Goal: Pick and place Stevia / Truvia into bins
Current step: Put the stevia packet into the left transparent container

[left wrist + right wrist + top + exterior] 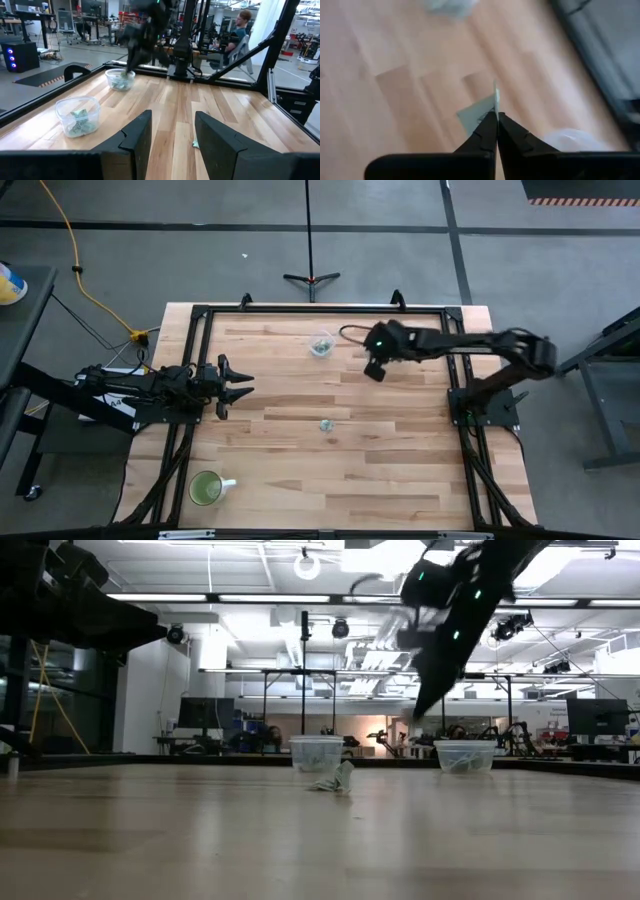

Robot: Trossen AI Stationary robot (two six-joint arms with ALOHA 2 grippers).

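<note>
Two clear cups stand near the table's far edge. One cup (321, 345) (316, 753) (77, 116) holds sachets; the other cup (465, 756) (120, 79) also holds some and is hidden under my right arm in the high view. One pale green sachet (326, 424) (335, 778) lies loose on the table's middle. My right gripper (373, 370) (496, 116) hangs above the table between the cups, shut on a sachet (476, 117). My left gripper (243, 386) (172, 127) waits open at the table's left side. My right gripper pinches a sachet between its two fingers, by one edge (494, 102). The paper sticks out past the fingertips, seen nearly edge-on, and is lifted clear of the table.
A green-filled mug (207, 488) stands near the table's near left corner. A black frame (320, 308) runs along the table's far edge behind the cups. Bare wood lies across the table's middle and right. A person (243, 22) sits beyond the table in the room.
</note>
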